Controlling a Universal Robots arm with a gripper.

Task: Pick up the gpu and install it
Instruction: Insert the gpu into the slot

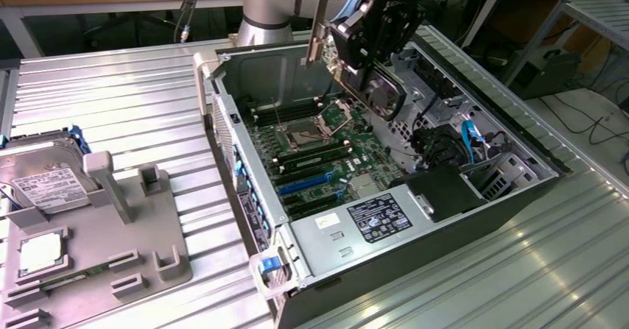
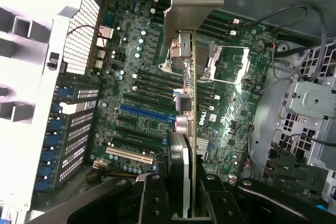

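My gripper (image 1: 372, 49) is shut on the gpu (image 1: 384, 97), a thin dark card with a round fan face and a silver bracket (image 1: 317, 43) at one end. The card hangs tilted above the open computer case (image 1: 472, 233), over the processor socket area of the green motherboard (image 1: 314, 149). In the wrist view the gpu (image 2: 192, 124) is seen edge-on between the black fingers (image 2: 152, 195), with its bracket (image 2: 191, 3) at the far end. It floats above the board beside the blue expansion slot (image 2: 144, 111), clear of the board.
A silver hard drive (image 1: 44, 174) with a white label and a small square chip (image 1: 40, 252) rest on a grey fixture (image 1: 118, 255) at the exterior view's left. Cables and drive cages (image 1: 472, 152) fill the case's right side. The perforated rear wall (image 2: 79, 124) borders the slots.
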